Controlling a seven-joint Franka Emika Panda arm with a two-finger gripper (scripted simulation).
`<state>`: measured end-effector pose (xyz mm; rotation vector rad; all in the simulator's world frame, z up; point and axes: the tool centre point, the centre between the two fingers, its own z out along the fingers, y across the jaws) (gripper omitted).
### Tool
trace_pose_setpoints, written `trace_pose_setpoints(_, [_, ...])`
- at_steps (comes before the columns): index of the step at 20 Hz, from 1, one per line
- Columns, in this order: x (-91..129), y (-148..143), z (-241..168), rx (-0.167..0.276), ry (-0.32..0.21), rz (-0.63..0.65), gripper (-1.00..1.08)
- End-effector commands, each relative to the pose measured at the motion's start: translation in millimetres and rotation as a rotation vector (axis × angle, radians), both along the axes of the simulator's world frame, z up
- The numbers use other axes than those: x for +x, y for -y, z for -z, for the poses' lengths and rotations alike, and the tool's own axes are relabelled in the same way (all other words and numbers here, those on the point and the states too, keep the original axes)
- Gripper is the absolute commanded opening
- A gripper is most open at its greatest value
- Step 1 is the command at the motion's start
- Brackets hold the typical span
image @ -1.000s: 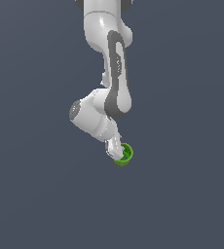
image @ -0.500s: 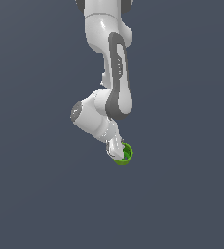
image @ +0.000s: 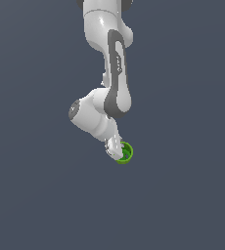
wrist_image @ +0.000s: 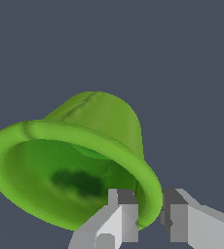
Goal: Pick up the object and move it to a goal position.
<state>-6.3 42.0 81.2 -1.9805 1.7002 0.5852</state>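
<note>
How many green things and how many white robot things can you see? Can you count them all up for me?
Green cup: 1
White robot arm: 1
End effector on the arm, with one finger inside the cup's rim and one outside: 1
Total: 3

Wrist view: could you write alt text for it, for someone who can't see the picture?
A bright green cup with a flared rim takes up the lower left of the frame, its darker hollow inside facing the camera. The robot's gripper straddles the cup's rim, one grey-white finger inside the opening and the other outside the wall. Behind them is only plain dark grey-blue background.
</note>
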Motion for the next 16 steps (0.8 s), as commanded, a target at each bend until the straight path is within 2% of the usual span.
trace_pose_setpoints(1, [-1.7, 6.7, -9.0, 0.000, 0.002, 0.001, -1.00])
trace_pose_setpoints(8, [-14.7, 41.0, -51.5, 0.000, 0.001, 0.002, -1.00])
trace_pose_setpoints(16, [-36.4, 100.4, -125.0, -0.001, -0.001, 0.003, -1.00])
